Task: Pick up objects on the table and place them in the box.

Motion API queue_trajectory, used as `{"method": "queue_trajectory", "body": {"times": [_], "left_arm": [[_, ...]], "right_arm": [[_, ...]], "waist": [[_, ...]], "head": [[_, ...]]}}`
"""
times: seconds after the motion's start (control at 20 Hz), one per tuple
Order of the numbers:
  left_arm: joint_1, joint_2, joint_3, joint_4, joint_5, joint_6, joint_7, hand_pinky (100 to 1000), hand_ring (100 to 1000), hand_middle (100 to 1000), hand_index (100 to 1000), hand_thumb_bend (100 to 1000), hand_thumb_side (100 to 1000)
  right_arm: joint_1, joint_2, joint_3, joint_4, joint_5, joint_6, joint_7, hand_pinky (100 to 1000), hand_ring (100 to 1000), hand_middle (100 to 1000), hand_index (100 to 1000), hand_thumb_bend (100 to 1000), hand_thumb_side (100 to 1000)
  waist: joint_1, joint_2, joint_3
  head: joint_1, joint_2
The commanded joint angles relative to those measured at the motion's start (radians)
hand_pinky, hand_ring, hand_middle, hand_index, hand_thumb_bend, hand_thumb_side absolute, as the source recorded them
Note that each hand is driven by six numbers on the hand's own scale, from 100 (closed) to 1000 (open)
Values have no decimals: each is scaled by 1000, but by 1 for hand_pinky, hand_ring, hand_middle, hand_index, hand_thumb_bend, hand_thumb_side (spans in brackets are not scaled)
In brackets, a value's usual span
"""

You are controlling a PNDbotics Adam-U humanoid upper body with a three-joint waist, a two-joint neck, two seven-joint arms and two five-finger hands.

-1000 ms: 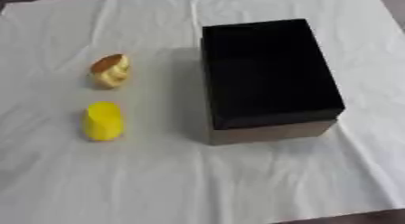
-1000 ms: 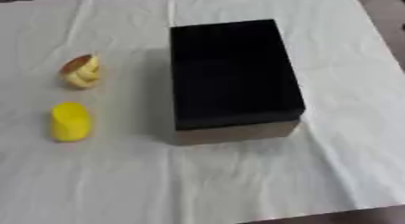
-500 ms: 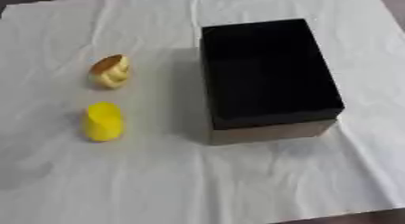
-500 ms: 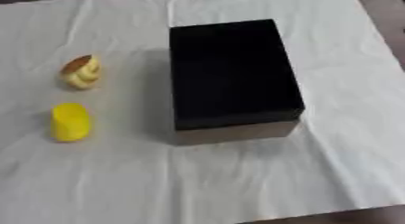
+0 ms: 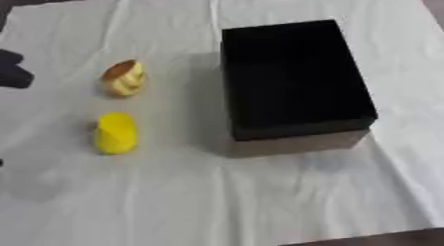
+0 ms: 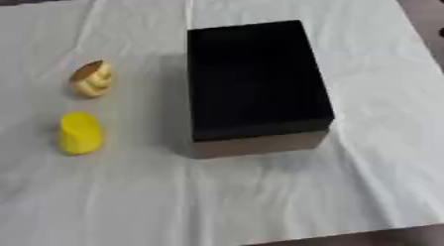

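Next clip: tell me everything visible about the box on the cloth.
The box is rectangular and open-topped, its inside so dark that no contents can be made out. The near outer wall looks like tan cardboard. It sits flat on the white cloth, long side running away from the camera, right of centre. Nothing touches it: the bright yellow object and the golden-brown object lie apart to its left.

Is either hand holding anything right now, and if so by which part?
Nothing is held. The yellow object and the tan object both lie untouched on the white cloth, left of the box. Only a dark shape shows at the left edge.
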Motion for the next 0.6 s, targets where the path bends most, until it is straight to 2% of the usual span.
{"method": "queue_trajectory", "body": {"times": [0.05,0.6], "left_arm": [[-46,-29,-12,10,0,30,-8,926,1000,866,949,321,365],[-153,-205,-50,113,25,55,-126,925,1000,873,940,273,424]], "right_arm": [[-2,-28,-3,-16,-3,7,6,959,945,600,882,100,271],[-2,-17,2,-16,-6,27,19,963,948,597,883,100,302]], "waist": [[-1,-23,2],[0,-30,2]], "head": [[4,5],[4,7]]}}
